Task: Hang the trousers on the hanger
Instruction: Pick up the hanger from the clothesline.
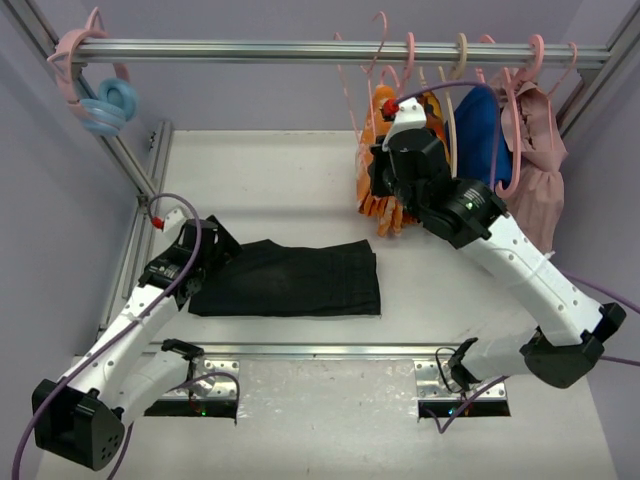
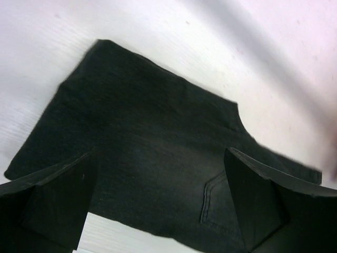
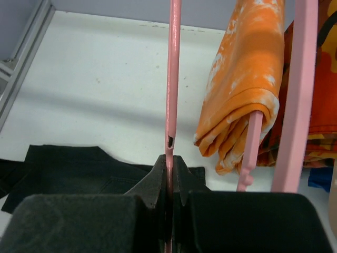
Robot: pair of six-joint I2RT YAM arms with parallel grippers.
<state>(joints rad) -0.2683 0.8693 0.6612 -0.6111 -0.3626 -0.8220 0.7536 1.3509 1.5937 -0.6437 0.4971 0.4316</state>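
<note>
The black trousers (image 1: pixel 290 278) lie folded flat on the white table. My left gripper (image 1: pixel 207 250) hovers over their left end, open and empty. In the left wrist view its two fingers (image 2: pixel 47 200) stand wide apart above the dark cloth (image 2: pixel 147 137), which shows a stitched pocket seam. My right gripper (image 1: pixel 373 170) is up by the rail, shut on the thin pale pink hanger (image 1: pixel 383 40). In the right wrist view the jaws (image 3: pixel 169 168) pinch the hanger's pink bar (image 3: pixel 172 74), which runs straight up. The trousers (image 3: pixel 68 168) lie below and behind it.
A metal rail (image 1: pixel 250 50) spans the back. On it hang orange patterned cloths (image 1: pixel 385 205) (image 3: pixel 245 79), a blue garment (image 1: pixel 480 125), a pink dress (image 1: pixel 540 140), a beige hanger (image 1: pixel 460 50) and other pink hangers (image 3: pixel 300 95). A pair of pink headphones with pale blue ear pads (image 1: pixel 108 105) hangs at the left.
</note>
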